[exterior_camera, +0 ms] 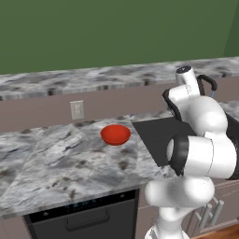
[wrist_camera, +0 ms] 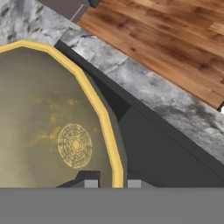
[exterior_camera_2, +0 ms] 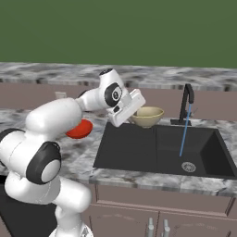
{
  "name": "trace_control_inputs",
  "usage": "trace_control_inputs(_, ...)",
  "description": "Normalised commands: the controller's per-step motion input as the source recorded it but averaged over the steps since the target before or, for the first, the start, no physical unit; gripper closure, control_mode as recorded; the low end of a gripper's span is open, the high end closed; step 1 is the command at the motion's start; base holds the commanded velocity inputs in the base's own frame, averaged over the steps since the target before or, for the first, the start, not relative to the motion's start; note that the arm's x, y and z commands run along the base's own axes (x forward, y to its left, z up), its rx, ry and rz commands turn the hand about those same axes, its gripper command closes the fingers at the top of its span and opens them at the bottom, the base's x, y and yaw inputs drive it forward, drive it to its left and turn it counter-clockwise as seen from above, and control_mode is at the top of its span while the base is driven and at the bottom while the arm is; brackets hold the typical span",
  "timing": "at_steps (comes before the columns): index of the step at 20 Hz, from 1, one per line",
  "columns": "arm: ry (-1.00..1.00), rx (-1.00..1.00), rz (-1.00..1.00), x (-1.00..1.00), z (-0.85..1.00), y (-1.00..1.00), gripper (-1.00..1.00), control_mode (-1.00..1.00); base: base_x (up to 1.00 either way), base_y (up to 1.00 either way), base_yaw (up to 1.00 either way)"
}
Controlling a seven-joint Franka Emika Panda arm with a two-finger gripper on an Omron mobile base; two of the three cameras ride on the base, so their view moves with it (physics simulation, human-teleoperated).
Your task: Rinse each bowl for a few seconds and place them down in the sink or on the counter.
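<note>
Trouble could start at the thin pinch: off to the left of the jaws the red bowl (exterior_camera_2: pixel 79 129) waits on the counter (exterior_camera: pixel 56 158), while the gripper (exterior_camera_2: pixel 132 114), jaws nipped on the tan bowl (exterior_camera_2: pixel 147 116)'s rim over the sink (exterior_camera_2: pixel 134 148), might let it tip or slip loose before reaching the water stream (exterior_camera_2: pixel 184 129) farther right.

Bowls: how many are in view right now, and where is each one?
2. The red bowl sits on the counter left of the sink. The tan bowl is held by its rim in the claw, above the sink's back left corner. None looks hidden.
</note>
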Motion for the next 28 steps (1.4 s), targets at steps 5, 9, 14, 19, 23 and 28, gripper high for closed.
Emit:
trace_control_inputs(5, 0.00, -0.03, -0.10, 0.18, -0.22, -0.26, 1.00, -1.00, 0.00, 0.00, 0.00)
trace_control_inputs(9, -0.02, -0.05, -0.09, 0.17, -0.35, -0.04, 1.00, -1.00, 0.00, 0.00, 0.00)
trace_control_inputs(14, -0.02, -0.02, -0.06, 0.23, -0.36, -0.14, 1.00, -1.00, 0.00, 0.00, 0.00)
trace_control_inputs(19, -0.04, 0.00, -0.05, 0.22, -0.31, -0.20, 1.00, -1.00, 0.00, 0.00, 0.00)
trace_control_inputs(23, -0.06, 0.00, -0.04, 0.24, -0.28, -0.13, 1.00, -1.00, 0.00, 0.00, 0.00)
trace_control_inputs(28, -0.05, -0.01, -0.04, 0.37, -0.27, -0.08, 1.00, -1.00, 0.00, 0.00, 0.00)
